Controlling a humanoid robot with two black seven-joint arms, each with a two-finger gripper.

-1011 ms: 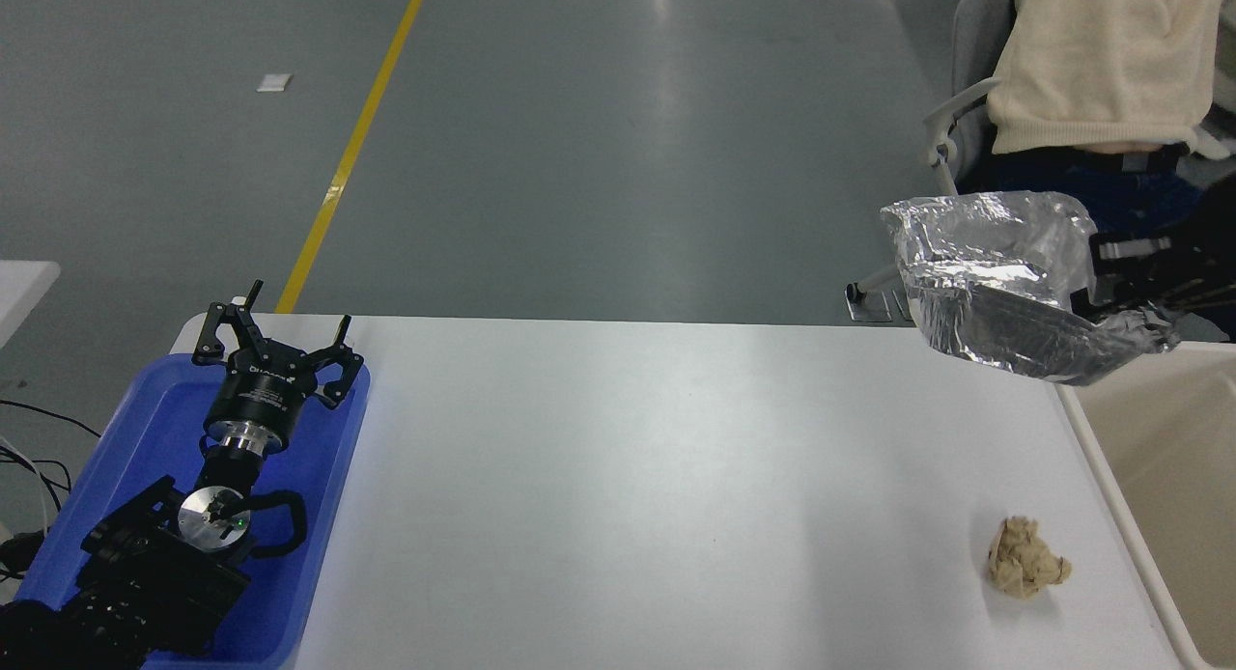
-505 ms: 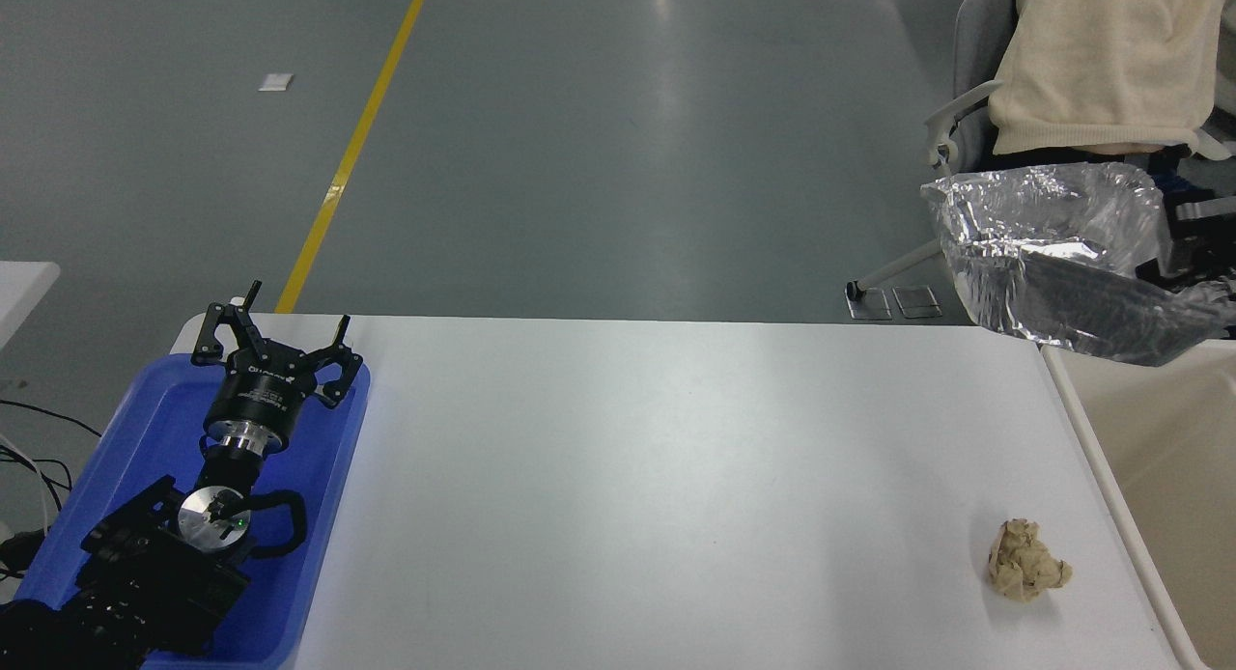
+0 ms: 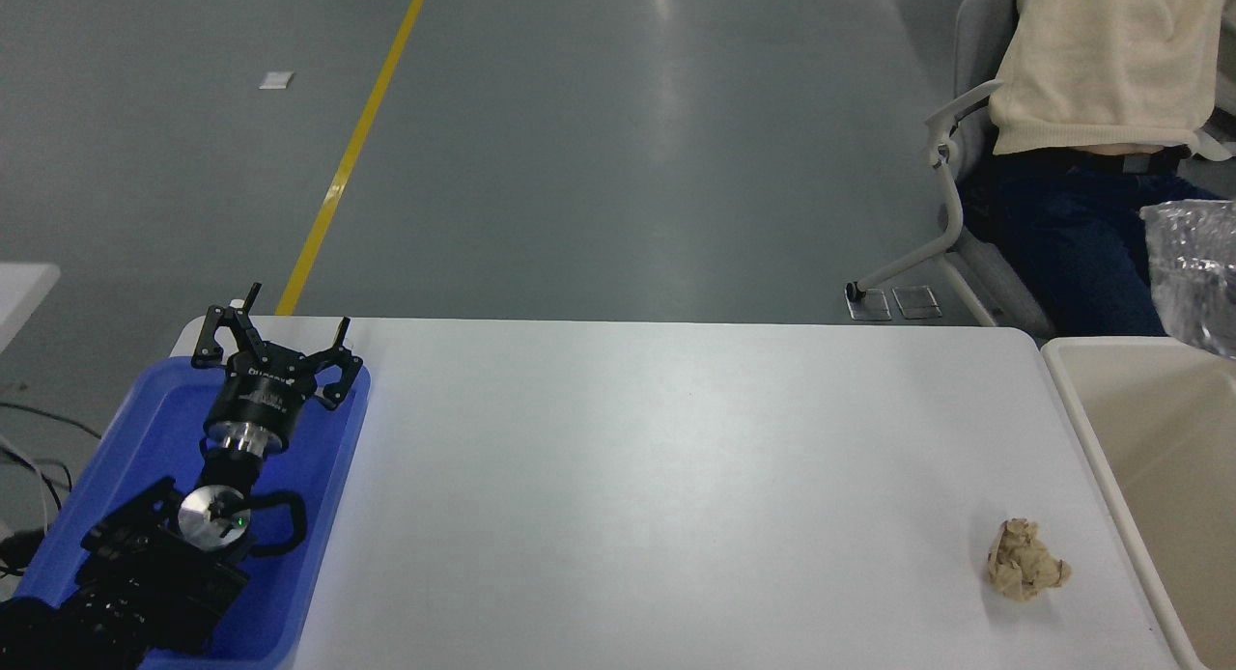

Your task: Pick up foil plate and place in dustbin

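The foil plate (image 3: 1195, 269), crinkled shiny silver, shows only partly at the right edge, held up in the air above the far end of the dustbin (image 3: 1154, 429). The dustbin is a cream-beige bin standing against the table's right side. My right gripper is out of view past the right edge, so what holds the plate is hidden. My left gripper (image 3: 273, 337) is parked at the lower left over a blue tray, its fingers spread open and empty.
A small crumpled tan paper ball (image 3: 1025, 558) lies on the white table (image 3: 676, 477) near its front right. The blue tray (image 3: 154, 438) sits at the table's left edge. A person in a cream top (image 3: 1101, 62) sits on a chair beyond the far right corner.
The foil plate has moved right, from above the table's far right corner to over the dustbin, now mostly out of the picture. The right gripper has left the view. The left arm has not moved.
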